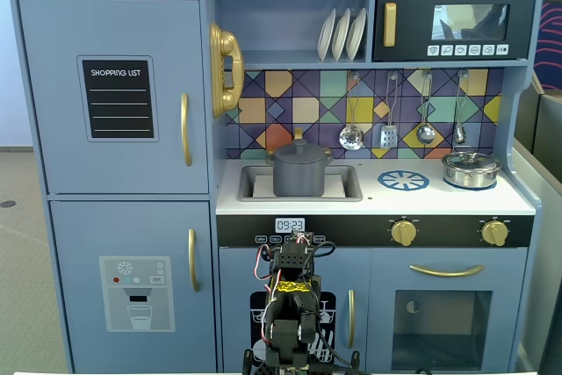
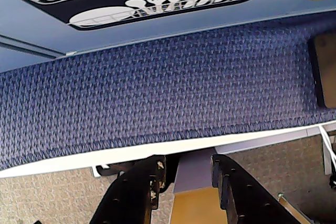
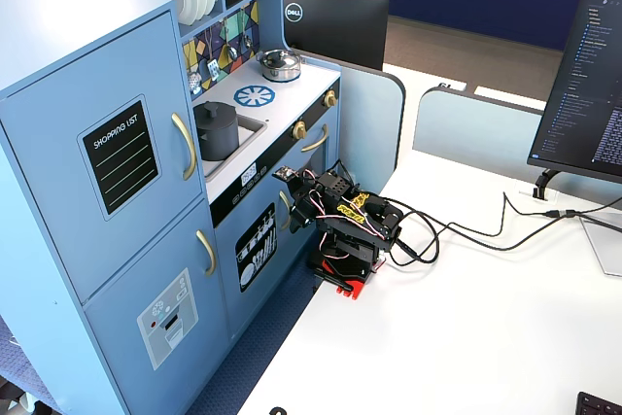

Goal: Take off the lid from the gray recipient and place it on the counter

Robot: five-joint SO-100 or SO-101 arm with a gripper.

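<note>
Lid (image 1: 299, 152) atop gray recipient (image 1: 299, 177), seemingly within sink (image 1: 348, 185); silver pot (image 1: 470, 169) apart.

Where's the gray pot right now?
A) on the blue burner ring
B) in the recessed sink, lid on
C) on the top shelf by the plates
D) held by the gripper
B: the gray pot stands in the sink with its lid on.

Matte gray recipient (image 1: 299, 173), glossy metal silver pot (image 1: 470, 169), woven carpet (image 2: 157, 103).
</note>
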